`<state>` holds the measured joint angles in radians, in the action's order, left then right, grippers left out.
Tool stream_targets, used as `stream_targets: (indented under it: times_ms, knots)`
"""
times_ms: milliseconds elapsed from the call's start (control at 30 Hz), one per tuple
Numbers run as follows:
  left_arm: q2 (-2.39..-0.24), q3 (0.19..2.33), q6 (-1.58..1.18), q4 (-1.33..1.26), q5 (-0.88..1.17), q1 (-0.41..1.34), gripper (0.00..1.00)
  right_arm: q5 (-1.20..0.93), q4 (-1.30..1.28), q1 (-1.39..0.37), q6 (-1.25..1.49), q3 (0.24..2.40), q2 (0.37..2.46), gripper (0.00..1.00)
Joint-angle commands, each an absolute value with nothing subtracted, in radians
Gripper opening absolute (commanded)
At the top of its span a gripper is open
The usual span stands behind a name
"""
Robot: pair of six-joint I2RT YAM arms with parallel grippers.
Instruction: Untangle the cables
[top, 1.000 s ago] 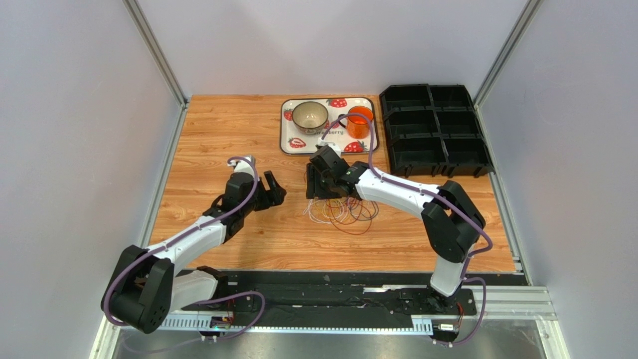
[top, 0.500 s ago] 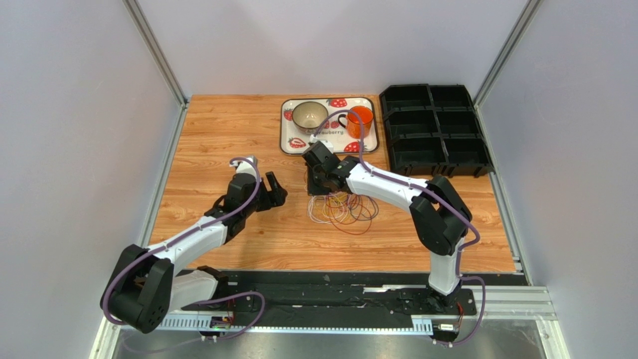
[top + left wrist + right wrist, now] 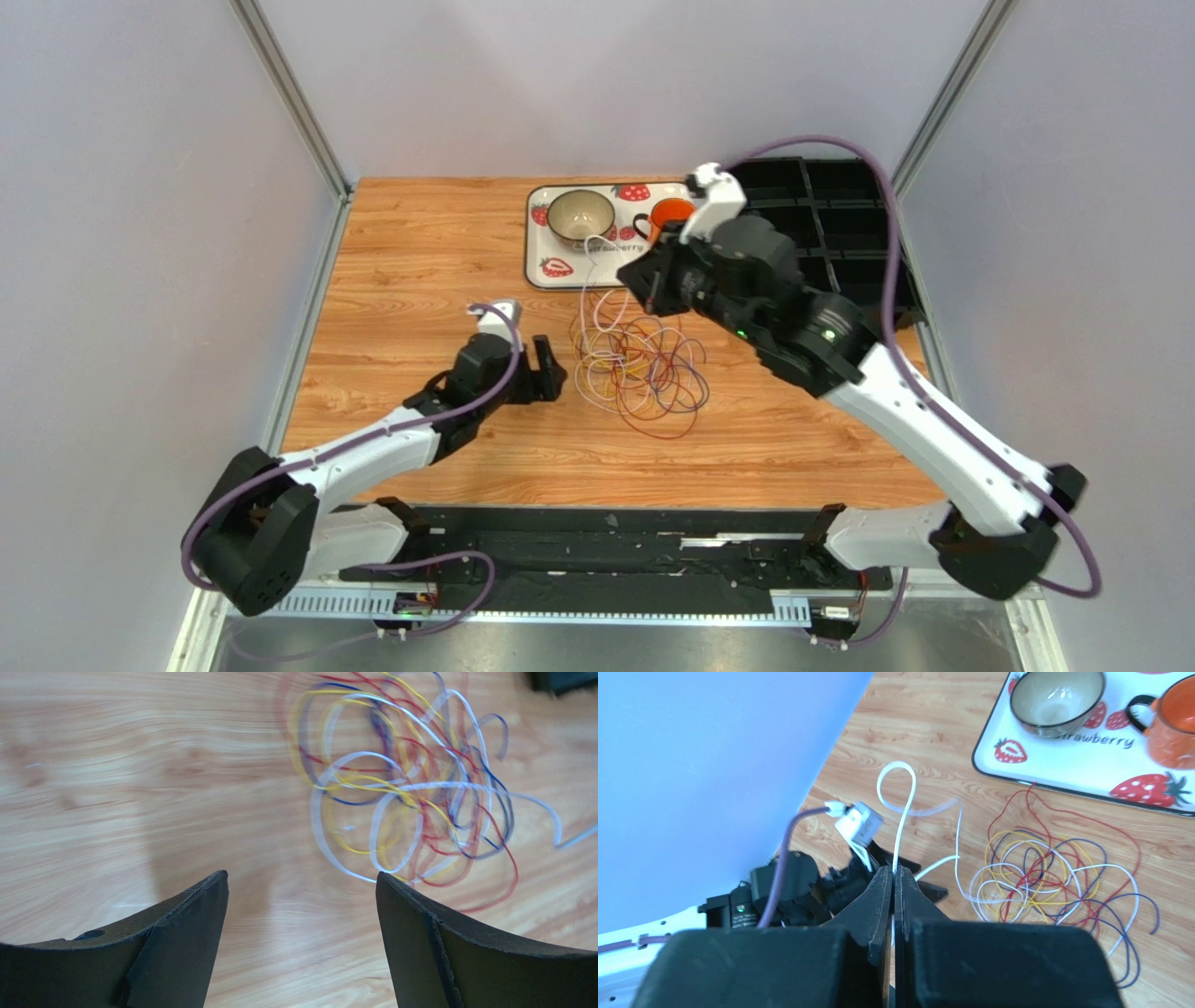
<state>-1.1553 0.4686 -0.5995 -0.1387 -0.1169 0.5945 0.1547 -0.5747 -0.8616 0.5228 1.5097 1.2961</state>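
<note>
While most of the work lies ahead of us, we judge the untangling barely begun: one strand is partly raised out of the pile and the rest is one knot. On the left, our left gripper [image 3: 550, 375] sits low over the wooden table [image 3: 407, 266], arm stretched forward, its jaws spread wide and empty, facing the heap's left side. Just beside it lie the cables [image 3: 648, 375], red, yellow, blue, purple and white loops crossing one another in a single heap, in front of the strawberry tray [image 3: 533, 238]. To the right, our right arm is raised and bent over the pile, and the right gripper [image 3: 893, 875] is pressed together on a white cable [image 3: 896, 764] that curls in a loop beyond its tips. By our reckoning every other strand is left to separate
</note>
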Motion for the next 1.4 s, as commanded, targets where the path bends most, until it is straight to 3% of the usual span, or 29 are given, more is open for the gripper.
stream_targets:
  times_ms: [0,133,333,467,567,600,667,700,867,1033,1100,1367]
  knots:
    - [-1.268,0.603,-0.538,-0.141,-0.235,0.754,0.86,0.212,-0.591,-0.862,0.505,1.367,1.279,0.00]
    - [-1.405,0.682,-0.561,-0.153,-0.288,0.879,0.86,0.236,-0.601,-0.861,0.514,1.298,1.263,0.00]
    - [-1.601,0.800,-0.615,-0.160,-0.323,0.930,0.86,0.284,-0.607,-0.853,0.508,1.209,1.223,0.00]
    - [-1.686,0.864,-0.634,-0.088,-0.367,0.939,0.74,0.302,-0.617,-0.835,0.497,1.181,1.209,0.00]
    - [-1.693,0.870,-0.640,-0.083,-0.382,0.946,0.43,0.313,-0.620,-0.818,0.492,1.172,1.200,0.00]
    - [-1.694,0.870,-0.643,-0.084,-0.387,0.948,0.24,0.313,-0.620,-0.813,0.489,1.173,1.197,0.00]
    - [-1.694,0.870,-0.650,-0.069,-0.403,0.948,0.03,0.318,-0.621,-0.796,0.474,1.195,1.197,0.00]
    - [-1.689,0.871,-0.655,-0.061,-0.411,0.948,0.00,0.318,-0.626,-0.789,0.466,1.212,1.200,0.00]
    - [-1.645,0.835,-0.686,-0.060,-0.472,0.946,0.00,0.322,-0.719,-0.701,0.399,1.421,1.232,0.00]
    - [-1.670,0.867,-0.693,-0.025,-0.486,0.946,0.00,0.351,-0.773,-0.615,0.358,1.886,1.284,0.00]
    - [-1.677,0.870,-0.704,-0.006,-0.502,0.946,0.00,0.402,-0.668,-0.614,0.321,2.000,1.266,0.00]
    - [-1.692,0.880,-0.732,0.028,-0.534,0.946,0.00,0.238,-0.208,-0.614,0.171,2.016,1.111,0.00]
